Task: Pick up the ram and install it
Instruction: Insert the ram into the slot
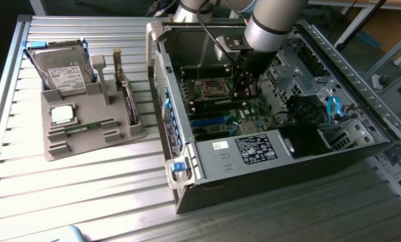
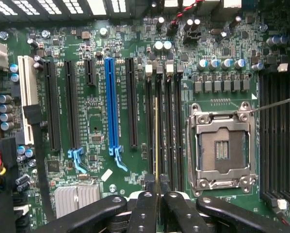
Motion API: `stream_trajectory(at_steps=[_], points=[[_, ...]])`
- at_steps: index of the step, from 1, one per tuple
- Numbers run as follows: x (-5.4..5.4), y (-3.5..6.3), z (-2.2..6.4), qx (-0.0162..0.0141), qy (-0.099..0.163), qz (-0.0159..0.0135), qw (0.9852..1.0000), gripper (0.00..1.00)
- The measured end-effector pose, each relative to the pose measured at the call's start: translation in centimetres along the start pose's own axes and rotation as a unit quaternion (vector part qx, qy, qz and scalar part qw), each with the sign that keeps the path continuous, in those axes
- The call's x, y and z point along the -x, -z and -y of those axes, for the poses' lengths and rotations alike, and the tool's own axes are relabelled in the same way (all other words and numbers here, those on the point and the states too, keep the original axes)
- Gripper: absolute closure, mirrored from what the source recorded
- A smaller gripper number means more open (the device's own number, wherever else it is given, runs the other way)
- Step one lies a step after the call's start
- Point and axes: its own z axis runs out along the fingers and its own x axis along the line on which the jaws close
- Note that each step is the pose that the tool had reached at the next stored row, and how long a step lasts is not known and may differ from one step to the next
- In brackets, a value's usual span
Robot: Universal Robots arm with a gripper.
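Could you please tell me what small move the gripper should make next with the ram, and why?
Probably a gentle press straight down toward the motherboard: the gripper is shut on the ram, which appears edge-on along a black memory slot beside the empty CPU socket; seating is unclear.

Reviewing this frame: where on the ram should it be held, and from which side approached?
Pinch the ram across its two flat faces near the upper long edge, coming straight down from above the motherboard. It is a thin board standing edge-on over the memory slots; the pincer, shut on it this way, likely leaves its contact edge free.
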Motion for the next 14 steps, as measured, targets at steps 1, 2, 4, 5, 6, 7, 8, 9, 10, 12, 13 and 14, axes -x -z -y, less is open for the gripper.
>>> stream_trajectory(at_steps=[1,2,4,5,6,7,8,9,10,12,13,14], points=[[0.01,-0.01,-0.1,0.0,0.0,-0.0001,1.0,0.88],[0.02,-0.02,-0.17,0.0,0.0,-0.0002,1.0,0.88],[0.05,-0.03,-0.33,0.0,0.0,-0.0003,1.0,0.88],[0.06,-0.04,-0.39,0.0,0.0,-0.0003,1.0,0.88],[0.06,-0.04,-0.44,0.0,0.0,-0.0004,1.0,0.88],[0.06,-0.04,-0.48,0.0,0.0,-0.0004,1.0,0.88],[0.06,-0.04,-0.49,0.0,0.001,-0.0004,1.0,0.88],[0.06,-0.05,-0.51,0.0,0.001,-0.0004,1.0,0.88],[0.05,-0.06,-0.53,0.0,0.001,-0.0003,1.0,0.88],[0.02,-0.06,-0.56,0.0001,0.002,-0.0004,1.0,0.88],[0.01,-0.06,-0.59,0.0001,0.003,-0.0005,1.0,0.88],[0.0,-0.06,-0.62,0.0002,0.004,-0.0008,1.0,0.88]])
